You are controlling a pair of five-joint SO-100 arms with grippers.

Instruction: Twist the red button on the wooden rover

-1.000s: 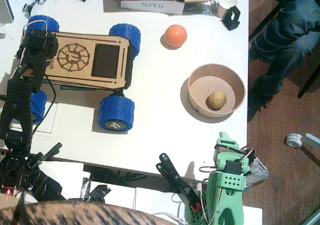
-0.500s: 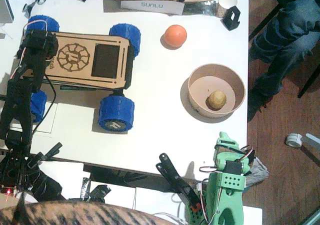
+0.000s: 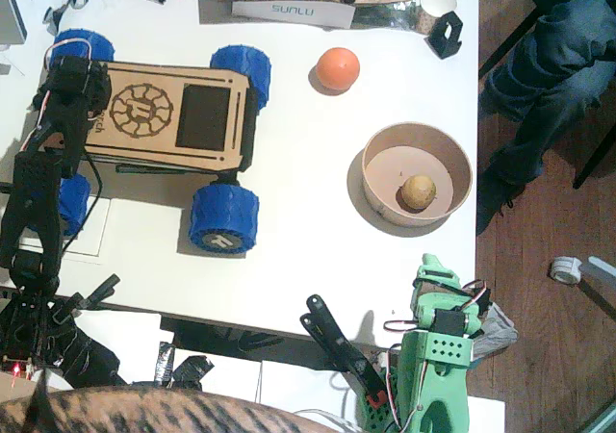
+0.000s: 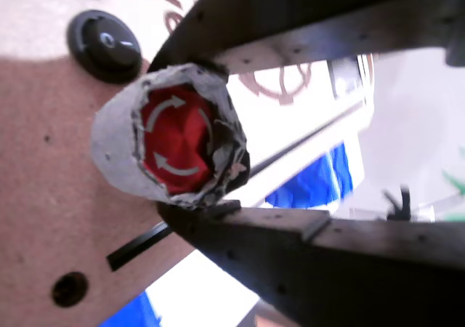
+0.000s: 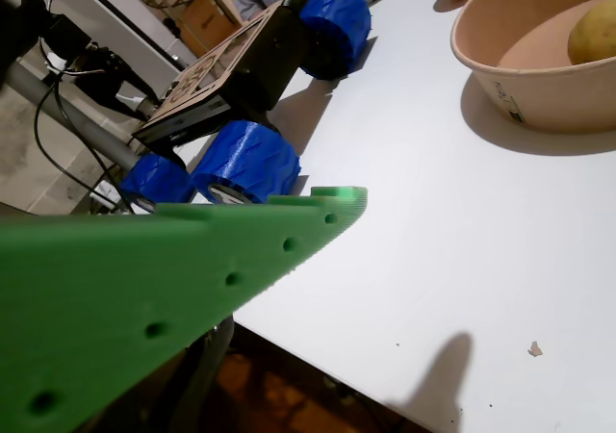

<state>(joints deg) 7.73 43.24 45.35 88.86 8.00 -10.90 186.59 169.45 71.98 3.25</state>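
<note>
The wooden rover (image 3: 144, 137) lies at the table's left with its blue wheels (image 3: 223, 217) and black panel (image 3: 204, 117). My black left gripper (image 3: 73, 79) is over its left end. In a wrist view the red button (image 4: 176, 141), with white arrows and a grey rim, sits between the two black jaws of the left gripper (image 4: 186, 135), which press on its rim from above and below. A black rocker switch (image 4: 105, 42) is beside it. My green right gripper (image 3: 435, 266) rests at the table's front edge, far from the rover, and its jaws (image 5: 351, 87) stand apart with nothing between them.
An orange ball (image 3: 338, 68) lies right of the rover. A round bowl (image 3: 385, 154) holds a yellowish potato (image 3: 417, 191). A white box (image 3: 294, 12) and a black holder (image 3: 445, 34) stand at the back. A person's legs (image 3: 544, 77) are off the right edge.
</note>
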